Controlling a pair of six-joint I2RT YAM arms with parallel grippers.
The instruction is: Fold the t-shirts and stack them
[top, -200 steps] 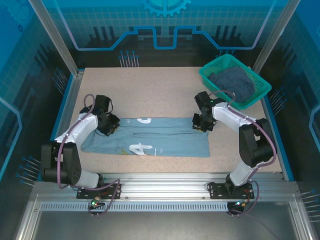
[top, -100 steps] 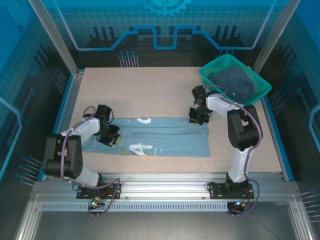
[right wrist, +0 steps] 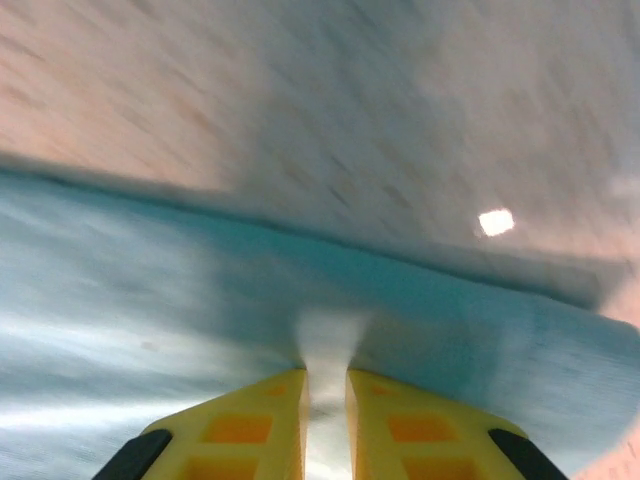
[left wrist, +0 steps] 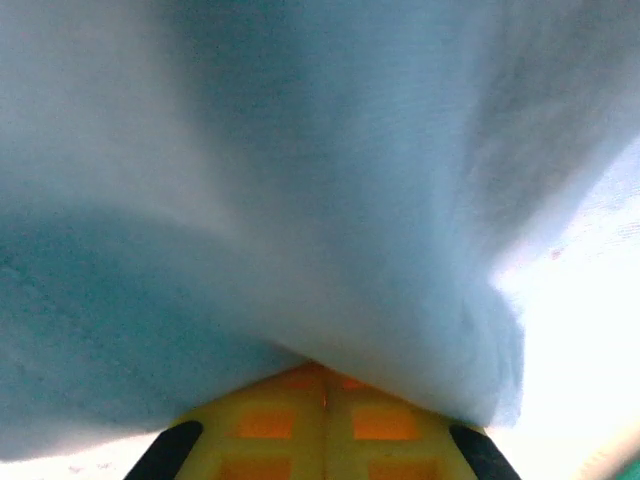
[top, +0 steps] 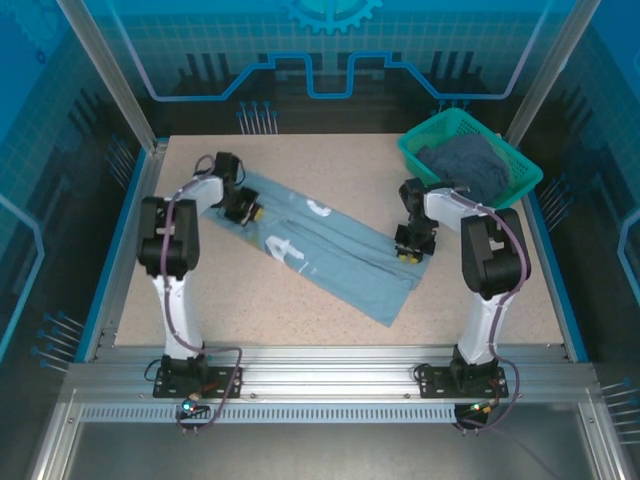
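With your left fingers [top: 241, 208] and right fingers [top: 411, 247] each pinching an end of the pale tee [top: 330, 250], stretched slantwise across the desk [top: 300, 320] (dark tee [top: 465, 165] waits in the basket [top: 412, 158]), move both ends together, taut, so no crease forms

A speckled beige tabletop [top: 300, 330] sits inside aluminium posts [top: 110, 80] and blue panel walls [top: 330, 60] — seemingly translucent, gear-printed.

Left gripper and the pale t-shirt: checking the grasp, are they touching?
Touching. In the left wrist view the left gripper is shut on the pale t-shirt, with cloth pinched between its yellow fingers.
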